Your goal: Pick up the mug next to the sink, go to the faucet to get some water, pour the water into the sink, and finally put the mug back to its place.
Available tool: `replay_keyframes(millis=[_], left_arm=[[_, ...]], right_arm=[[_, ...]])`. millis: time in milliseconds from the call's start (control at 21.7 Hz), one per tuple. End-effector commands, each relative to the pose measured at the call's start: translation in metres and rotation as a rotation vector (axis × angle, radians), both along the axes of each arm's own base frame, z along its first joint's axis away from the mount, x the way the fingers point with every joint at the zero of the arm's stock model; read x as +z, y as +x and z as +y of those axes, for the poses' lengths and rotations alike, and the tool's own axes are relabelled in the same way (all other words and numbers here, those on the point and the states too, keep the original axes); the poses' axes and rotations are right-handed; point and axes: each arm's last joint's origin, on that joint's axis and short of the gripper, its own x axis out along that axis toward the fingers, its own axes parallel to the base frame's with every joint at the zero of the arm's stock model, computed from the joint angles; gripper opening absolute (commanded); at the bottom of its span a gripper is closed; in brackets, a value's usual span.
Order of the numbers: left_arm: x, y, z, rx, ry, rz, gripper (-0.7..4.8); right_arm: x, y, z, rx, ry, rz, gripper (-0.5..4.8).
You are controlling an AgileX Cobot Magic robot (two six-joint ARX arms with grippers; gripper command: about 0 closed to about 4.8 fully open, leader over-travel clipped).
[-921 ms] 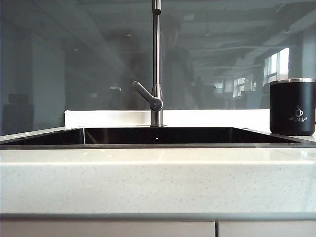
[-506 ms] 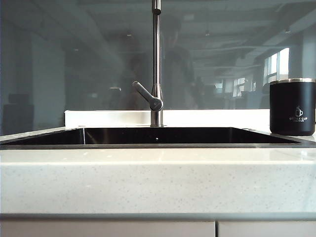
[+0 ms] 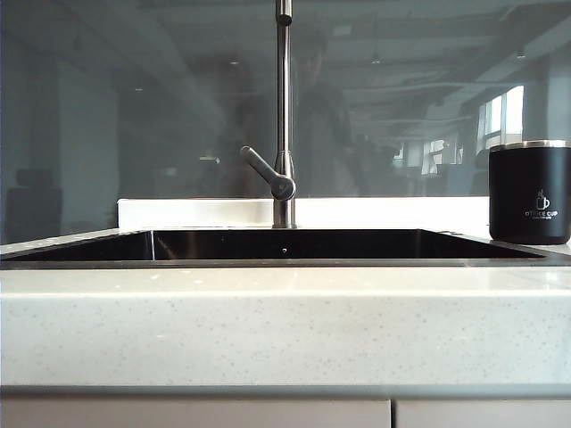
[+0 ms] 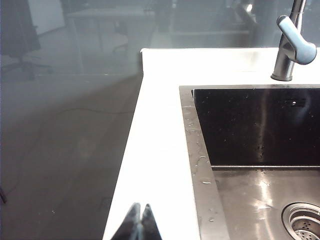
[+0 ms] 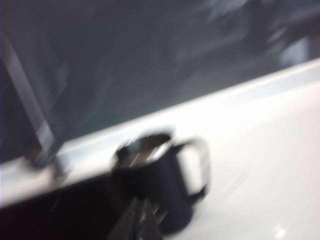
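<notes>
The black mug point(image 3: 529, 193) with a silver rim and white logo stands upright on the counter at the sink's right end. The sink point(image 3: 285, 262) spans the middle, its dark basin behind a thin steel rim. The faucet point(image 3: 283, 116) rises behind it, lever slanting left. No arm shows in the exterior view. In the left wrist view my left gripper point(image 4: 139, 209) is shut and empty over the white counter beside the sink point(image 4: 187, 130), with the faucet point(image 4: 291, 42) beyond. The right wrist view is blurred: my right gripper point(image 5: 141, 204) is shut, short of the mug point(image 5: 162, 175), apart from it.
A pale speckled countertop point(image 3: 285, 321) runs along the front with cabinet fronts below. A dark glass wall stands behind the faucet. The sink has a drain strainer point(image 4: 302, 225) and water drops on its rim.
The exterior picture has shifted very slightly; mug, faucet and sink stand as before.
</notes>
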Motion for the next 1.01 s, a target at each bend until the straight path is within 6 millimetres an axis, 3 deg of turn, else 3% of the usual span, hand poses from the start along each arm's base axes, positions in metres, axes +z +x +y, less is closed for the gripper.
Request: replay_keyframes(millis=[46, 92, 414, 552, 736, 1013], left_arm=[[0.002, 0.000, 0.000, -0.002, 0.001, -0.015, -0.06], [0.002, 0.000, 0.000, -0.002, 0.000, -0.015, -0.06], [0.002, 0.000, 0.000, -0.003, -0.037, -0.014, -0.06], [0.002, 0.000, 0.000, -0.002, -0.037, -0.014, -0.06], [0.002, 0.000, 0.000, -0.002, -0.037, -0.015, -0.06], [0.002, 0.000, 0.000, -0.002, -0.037, -0.015, -0.06]], right_arm=[[0.000, 0.004, -0.005, -0.136, -0.004, 0.022, 0.02], [-0.002, 0.006, -0.005, -0.132, -0.007, 0.045, 0.11], [-0.005, 0.042, -0.016, -0.151, -0.097, 0.124, 2.16], [-0.006, 0.073, -0.024, -0.088, -0.145, 0.212, 2.18], [-0.007, 0.115, -0.031, -0.034, -0.195, 0.204, 2.17], [-0.019, 0.159, -0.038, -0.033, -0.210, 0.193, 2.16]])
